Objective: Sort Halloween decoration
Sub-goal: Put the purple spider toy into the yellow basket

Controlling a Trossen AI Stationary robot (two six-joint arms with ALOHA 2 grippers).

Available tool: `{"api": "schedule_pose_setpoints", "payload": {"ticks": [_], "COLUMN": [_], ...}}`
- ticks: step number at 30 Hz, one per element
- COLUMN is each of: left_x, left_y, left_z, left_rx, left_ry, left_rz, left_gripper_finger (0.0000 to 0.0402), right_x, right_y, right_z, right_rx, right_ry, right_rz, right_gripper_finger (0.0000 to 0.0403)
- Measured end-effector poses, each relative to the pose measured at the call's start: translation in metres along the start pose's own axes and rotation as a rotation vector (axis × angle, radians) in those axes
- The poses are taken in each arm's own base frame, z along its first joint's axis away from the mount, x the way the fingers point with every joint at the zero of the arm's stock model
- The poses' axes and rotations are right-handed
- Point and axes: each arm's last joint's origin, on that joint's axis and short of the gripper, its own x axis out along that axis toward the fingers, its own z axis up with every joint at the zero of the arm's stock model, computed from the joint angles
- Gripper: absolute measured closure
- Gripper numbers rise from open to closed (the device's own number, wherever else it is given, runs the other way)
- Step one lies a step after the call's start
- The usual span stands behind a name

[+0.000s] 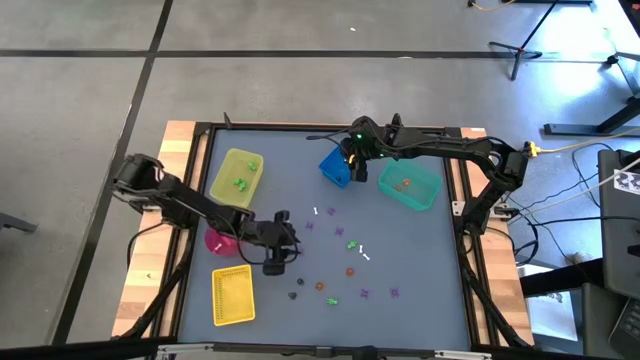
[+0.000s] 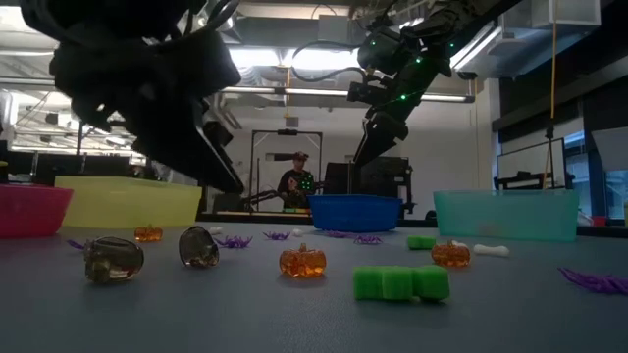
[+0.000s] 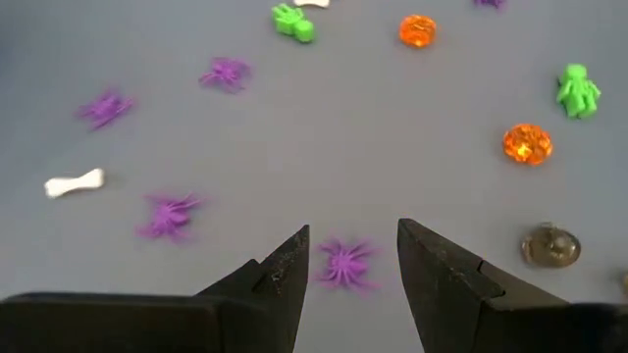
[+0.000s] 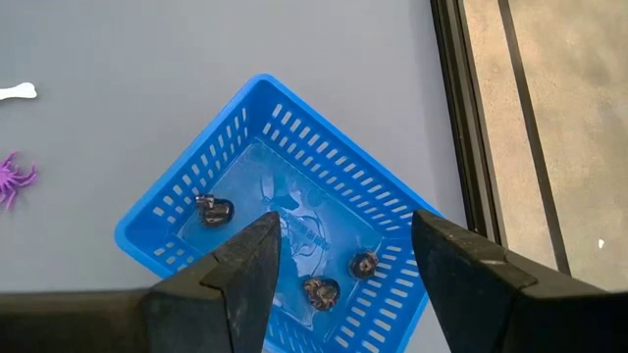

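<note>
A purple spider (image 3: 345,265) lies on the grey table (image 3: 392,147), directly between the left gripper's (image 3: 353,257) open fingers; more trinkets scatter toward 12 o'clock. The right gripper (image 4: 343,250), open, hovers over the blue basket (image 4: 167,211).

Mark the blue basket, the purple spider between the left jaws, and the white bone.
blue basket (image 4: 228,145): right wrist view, slotted side wall.
purple spider (image 3: 345,263): left wrist view, its body.
white bone (image 3: 75,182): left wrist view, mid-shaft.

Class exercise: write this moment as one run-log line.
left gripper: open, over purple spider | right gripper: open, empty, above blue basket | basket holds three dark trinkets
</note>
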Motion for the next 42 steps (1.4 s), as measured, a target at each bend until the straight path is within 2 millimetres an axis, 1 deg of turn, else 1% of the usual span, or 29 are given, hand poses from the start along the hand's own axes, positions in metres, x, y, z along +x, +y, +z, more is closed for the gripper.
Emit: {"api": "schedule_pose_setpoints", "payload": {"ticks": [6, 12, 26, 34, 42], "left_x": [0.014, 0.021, 0.024, 0.025, 0.03], "left_y": [-0.002, -0.002, -0.001, 0.007, 0.005], "left_z": [-0.008, -0.015, -0.017, -0.016, -0.022], "left_rx": [0.039, 0.037, 0.035, 0.015, -0.014], "left_ry": [0.011, 0.04, 0.04, 0.051, 0.084], "left_rz": [0.001, 0.007, 0.02, 0.042, -0.01], "left_gripper_finger": [0.0261, 0.0261, 0.0261, 0.0261, 0.0261], "right_x": [0.0, 0.0, 0.0, 0.0, 0.0], "right_y": [0.0, 0.0, 0.0, 0.0, 0.0], "right_z": [0.0, 0.0, 0.0, 0.0, 0.0], "right_rx": [0.0, 0.0, 0.0, 0.0, 0.0], "right_ry": [0.0, 0.0, 0.0, 0.0, 0.0], "right_rz": [0.0, 0.0, 0.0, 0.0, 0.0], "right_gripper_finger": [0.0173, 0.0173, 0.0173, 0.0173, 0.0173]}}
